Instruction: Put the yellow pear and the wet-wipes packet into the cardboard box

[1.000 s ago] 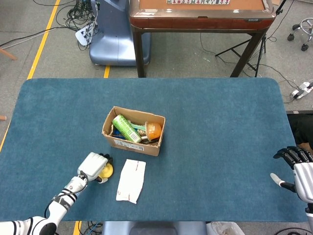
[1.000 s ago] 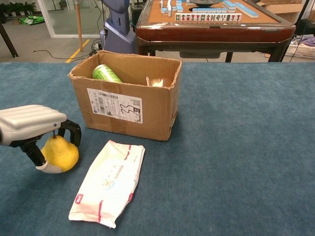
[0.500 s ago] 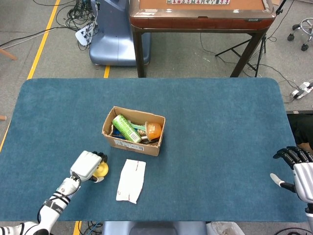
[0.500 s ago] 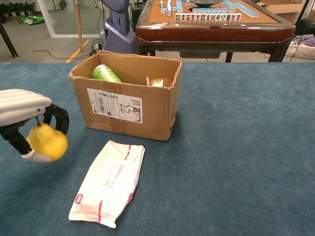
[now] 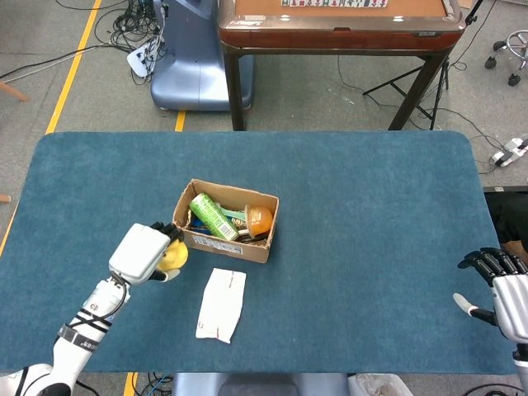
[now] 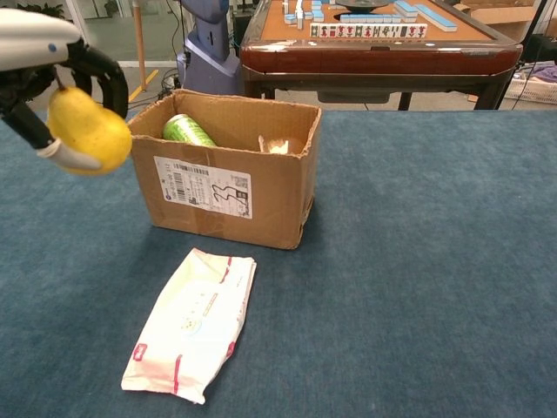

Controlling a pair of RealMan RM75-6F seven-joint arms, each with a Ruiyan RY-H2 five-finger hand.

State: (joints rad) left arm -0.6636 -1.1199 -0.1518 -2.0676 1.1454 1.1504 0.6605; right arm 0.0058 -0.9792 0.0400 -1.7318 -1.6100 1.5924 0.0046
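My left hand (image 6: 43,65) grips the yellow pear (image 6: 87,131) aloft beside the open cardboard box (image 6: 228,178); right hand (image 5: 499,285) spread, idle at desk (image 5: 371,206) edge.

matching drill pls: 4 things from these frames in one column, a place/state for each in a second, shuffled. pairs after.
1. yellow pear
2. wet-wipes packet
3. green can
4. right hand

A. lying flat on the table in front of the box
B. inside the cardboard box
C. held off the table by the left hand
D. holding nothing, fingers apart, near the table's right edge

Pairs: 1-C, 2-A, 3-B, 4-D
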